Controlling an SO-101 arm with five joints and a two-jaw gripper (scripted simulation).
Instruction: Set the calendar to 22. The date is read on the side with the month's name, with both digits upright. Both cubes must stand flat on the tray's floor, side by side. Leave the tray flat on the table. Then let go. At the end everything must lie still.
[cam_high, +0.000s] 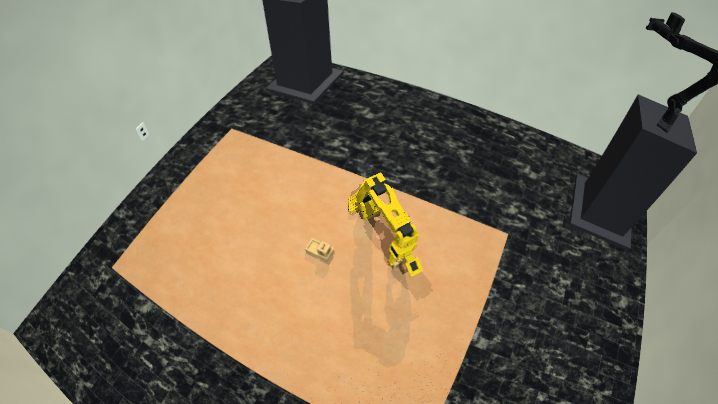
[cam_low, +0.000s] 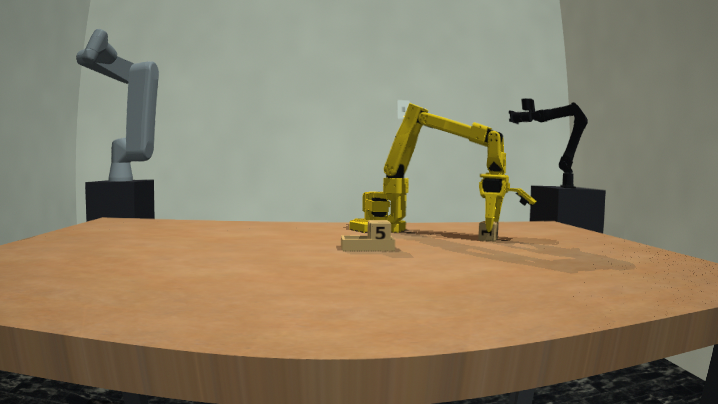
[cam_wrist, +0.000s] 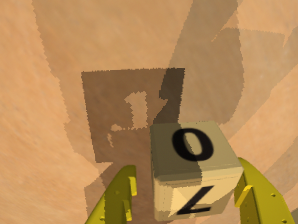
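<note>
Out on the bare table (cam_low: 251, 291), well apart from the tray (cam_low: 353, 244), I have my pincer (cam_low: 491, 221) lowered straight down over the loose date cube (cam_low: 488, 231). It stands flat on the wood, a 0 on top and a 7 on the side facing my wrist. My pincer is only partly open: one finger (cam_wrist: 248, 192) looks to be against the cube (cam_wrist: 193, 169), the other (cam_wrist: 127, 185) shows a sliver of shadow before it, so I judge nothing is clamped yet.

The other cube (cam_low: 380, 231) is in the tray, showing 5 to the front. So this is the pick-up step, early in the job. Next I must squeeze until the cube is firm, lift, and find its 2 face — neither cube reads 2 yet.
</note>
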